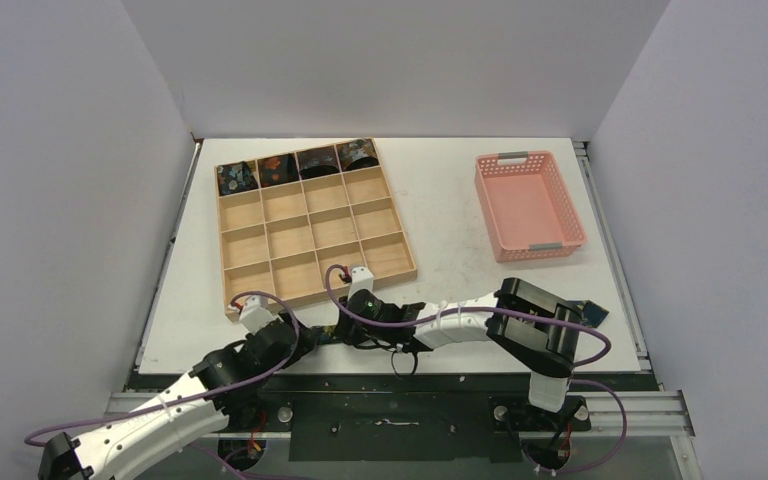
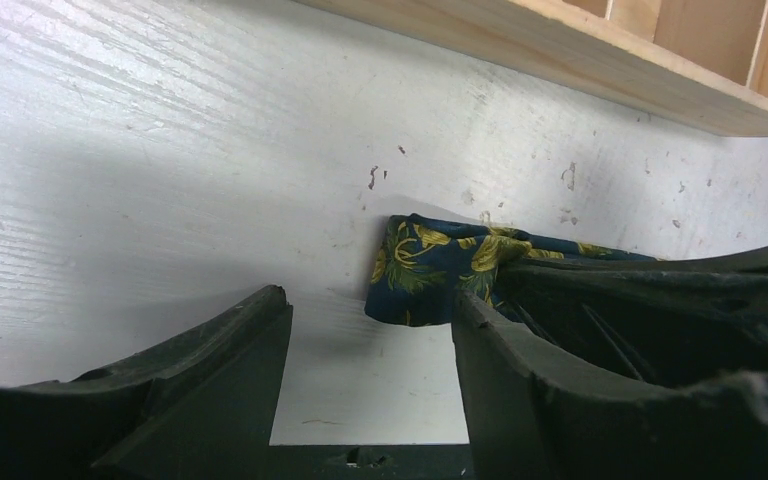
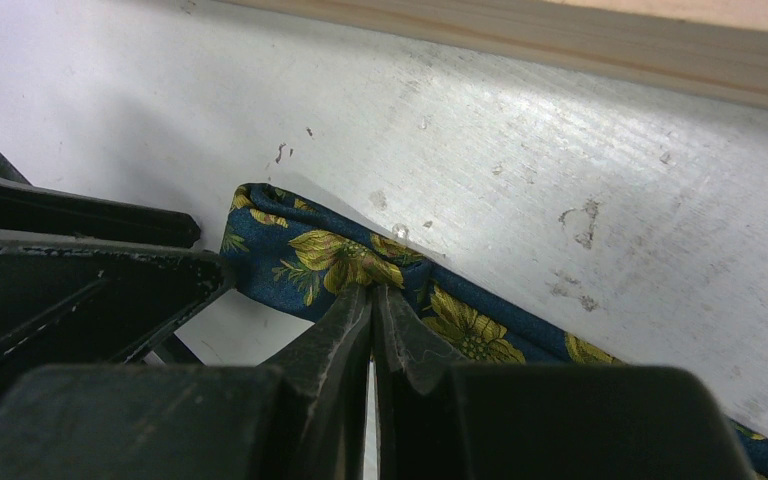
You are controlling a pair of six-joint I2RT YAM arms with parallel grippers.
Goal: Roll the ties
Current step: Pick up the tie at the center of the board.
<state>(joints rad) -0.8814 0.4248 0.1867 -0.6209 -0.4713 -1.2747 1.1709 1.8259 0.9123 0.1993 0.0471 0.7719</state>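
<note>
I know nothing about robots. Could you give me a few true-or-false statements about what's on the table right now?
1. The pink basket holds a tie. False: it is empty.
2. The back row of the wooden tray holds rolled ties. True.
3. The right gripper is open. False: it is shut on the loose tie.
4. The left gripper has its jaws apart. True.
5. The loose tie's flowers are yellow. True.

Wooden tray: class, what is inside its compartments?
Four rolled ties fill the tray's back row; other compartments look bare. The right arm hides part of the near row.
</note>
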